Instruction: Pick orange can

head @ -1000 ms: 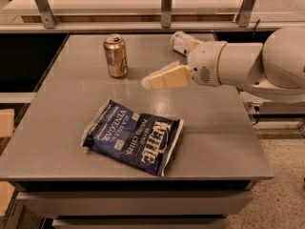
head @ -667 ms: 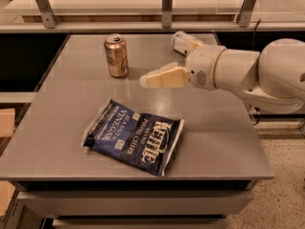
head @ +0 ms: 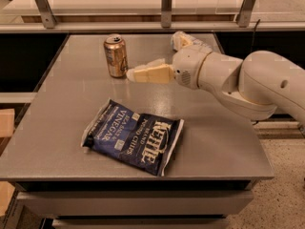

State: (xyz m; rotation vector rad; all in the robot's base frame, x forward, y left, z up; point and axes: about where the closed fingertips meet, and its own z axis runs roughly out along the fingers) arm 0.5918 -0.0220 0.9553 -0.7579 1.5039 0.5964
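The orange can (head: pixel 116 55) stands upright on the grey table (head: pixel 224 147), near the back left, with its silver top showing. My gripper (head: pixel 152 56) comes in from the right on a white arm and is open. Its near finger (head: pixel 147 73) points left, and its tip is just beside the can's lower right side. The far finger (head: pixel 183 40) sits further back and to the right, away from the can. Nothing is held.
A dark blue Kettle chips bag (head: pixel 133 137) lies flat at the table's front middle. A shelf with metal posts (head: pixel 166 4) runs along the back edge. The bulky white arm (head: pixel 257 82) covers the table's right side.
The arm has moved left, bringing the near finger's tip from well right of the can to just beside it. The can and the bag have not moved.
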